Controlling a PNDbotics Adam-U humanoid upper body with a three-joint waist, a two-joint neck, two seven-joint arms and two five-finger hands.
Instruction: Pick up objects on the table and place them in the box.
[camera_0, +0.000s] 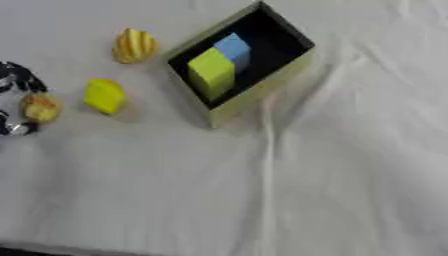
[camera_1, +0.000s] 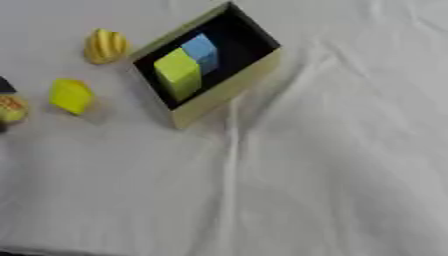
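Note:
An olive box (camera_0: 259, 95) with a black inside lies askew at the top middle; a yellow-green block (camera_0: 211, 70) and a blue block (camera_0: 234, 48) sit in it. Left of the box lie a yellow striped rounded object (camera_0: 134, 45) and a plain yellow object (camera_0: 105, 95). At the left edge my left hand (camera_0: 16, 82) shows black and silver, its fingers curled round a small orange-yellow object (camera_0: 40, 108). My right hand shows in neither view.
A white wrinkled cloth (camera_0: 332, 175) covers the table, with a raised fold running down from the middle of the box's near long side. A dark strip marks the table's near edge at the bottom left.

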